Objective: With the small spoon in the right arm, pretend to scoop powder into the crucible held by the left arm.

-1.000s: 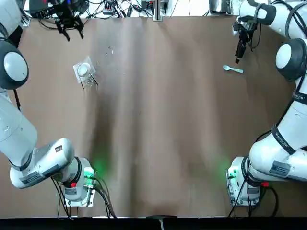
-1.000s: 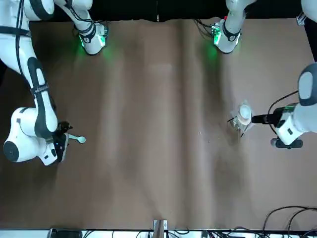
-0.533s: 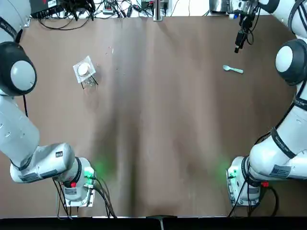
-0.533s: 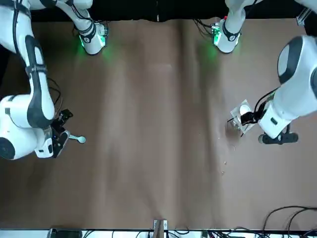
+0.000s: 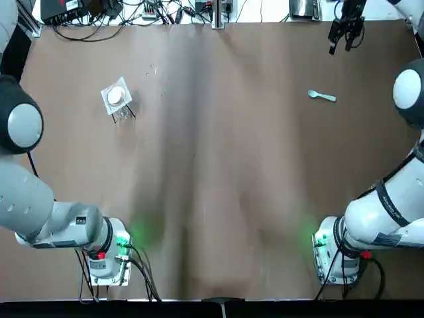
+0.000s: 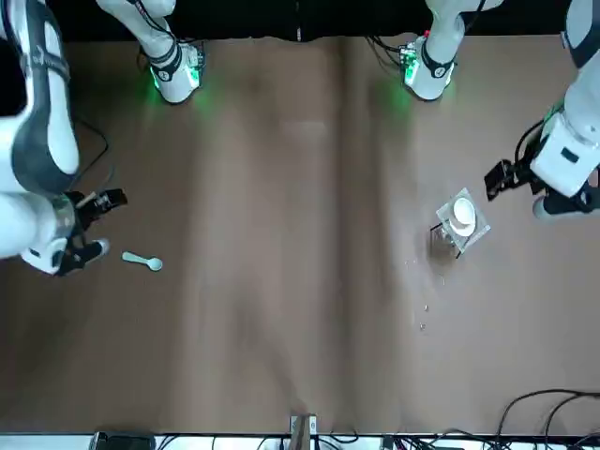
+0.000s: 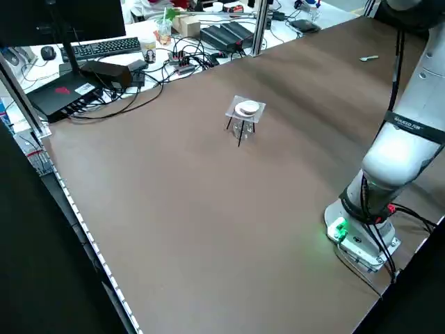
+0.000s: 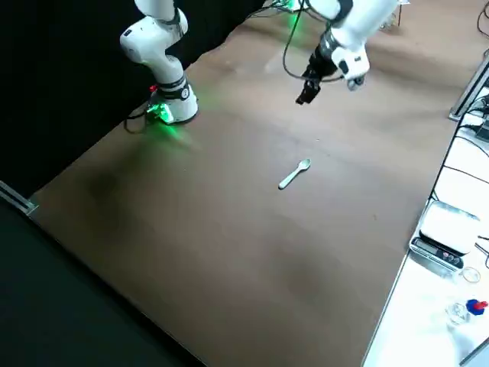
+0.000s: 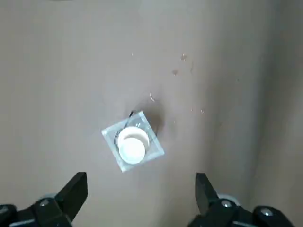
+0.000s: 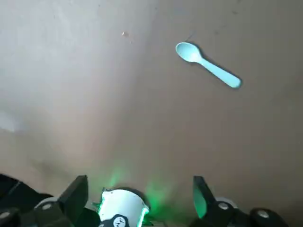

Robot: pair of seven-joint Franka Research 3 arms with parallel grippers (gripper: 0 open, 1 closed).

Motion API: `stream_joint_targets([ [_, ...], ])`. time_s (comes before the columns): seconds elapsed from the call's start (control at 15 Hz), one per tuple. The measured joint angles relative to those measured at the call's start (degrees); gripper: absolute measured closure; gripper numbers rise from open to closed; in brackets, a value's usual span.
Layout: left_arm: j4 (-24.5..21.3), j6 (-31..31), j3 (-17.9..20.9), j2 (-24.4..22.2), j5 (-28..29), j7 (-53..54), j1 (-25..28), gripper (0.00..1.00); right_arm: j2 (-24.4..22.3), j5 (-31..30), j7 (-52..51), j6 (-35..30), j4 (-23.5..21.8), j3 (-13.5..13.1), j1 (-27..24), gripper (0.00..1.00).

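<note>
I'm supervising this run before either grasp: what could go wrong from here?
1. The small spoon lies flat on the table; the open right gripper may skid it instead of lifting it.
2. The crucible sits on a spindly clear stand; the open left gripper could tip both.

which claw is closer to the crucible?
The left claw, open and hovering near the crucible; the right claw, also open, is over by the spoon.
</note>
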Motion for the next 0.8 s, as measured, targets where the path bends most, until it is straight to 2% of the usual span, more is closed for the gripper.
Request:
stream_joint_targets([
  [0.33, -6.45, -0.65, 2.53, -4.96, -2.39, 3.11, -1.21, 0.0, -6.27, -0.22, 4.77, 0.81, 0.11, -0.16, -0.01, 0.0],
  [0.53, -7.47, -0.62, 3.48, -5.71, -2.4, 5.67, -1.84, 0.0, -9.62, -0.24, 7.97, 1.43, 0.28, -0.18, -0.01, 0.0],
  [0.67, -7.7, -0.62, 3.56, -5.71, -2.4, 7.72, -1.93, 0.0, -13.77, -0.24, 8.98, 2.8, 0.01, -0.27, -0.02, 0.0],
  [0.8, -7.72, -0.62, 3.59, -5.71, -2.4, 8.08, -2.15, 0.0, -16.7, -0.24, 9.19, 4.32, -1.83, -0.33, -0.03, 0.0],
])
